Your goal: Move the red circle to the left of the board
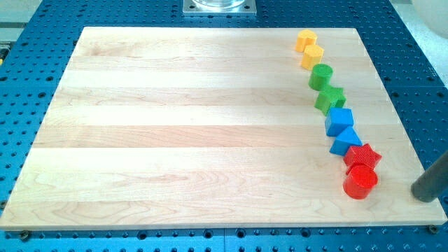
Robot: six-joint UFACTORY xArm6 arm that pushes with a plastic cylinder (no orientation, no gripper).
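The red circle (pixel 360 182) lies near the board's bottom right corner, at the lower end of a curved line of blocks. It touches the red star (pixel 362 157) just above it. My tip (pixel 422 197) is to the right of the red circle, at the board's right edge, with a gap between them. The dark rod comes in from the view's right edge.
Above the red star the line goes on up the right side: a blue triangle (pixel 346 143), a blue cube (pixel 339 120), a green star (pixel 330 99), a green circle (pixel 320 75) and two yellow blocks (pixel 312 55) (pixel 306 40). The wooden board (pixel 175 133) rests on a blue perforated table.
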